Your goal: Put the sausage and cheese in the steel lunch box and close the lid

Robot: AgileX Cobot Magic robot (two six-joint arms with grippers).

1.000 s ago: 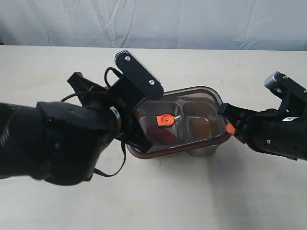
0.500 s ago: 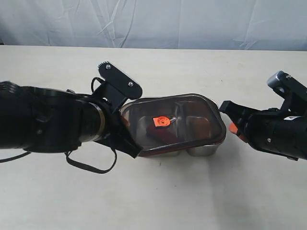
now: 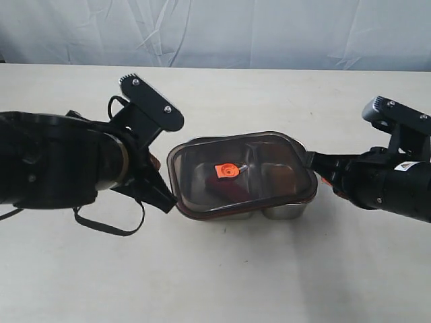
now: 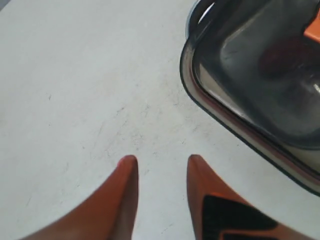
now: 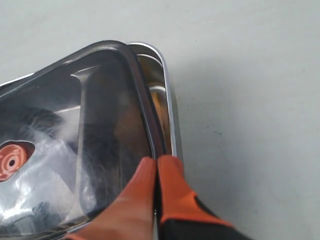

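The dark translucent lid (image 3: 202,161) lies on the steel lunch box (image 3: 283,213), slightly askew, with its orange valve tab (image 3: 227,170) near the middle. Through the lid the red sausage (image 3: 219,185) shows in the left compartment. The cheese (image 5: 158,106) shows as an orange patch in the right compartment. My left gripper (image 3: 160,187) is open just left of the lid (image 4: 260,75), its fingertips (image 4: 129,162) over bare table and holding nothing. My right gripper (image 3: 311,161) is shut, and its tips (image 5: 157,161) rest against the lid's right rim above the box rim (image 5: 170,100).
The pale table (image 3: 222,282) carries only the box. A wrinkled white backdrop (image 3: 215,33) closes off the far edge. A loose black cable loop (image 3: 111,225) hangs under the left arm.
The left gripper released the lid and drew back leftward. The lid dropped from its tilt to lie on the box. The right gripper stayed at the lid's right rim.
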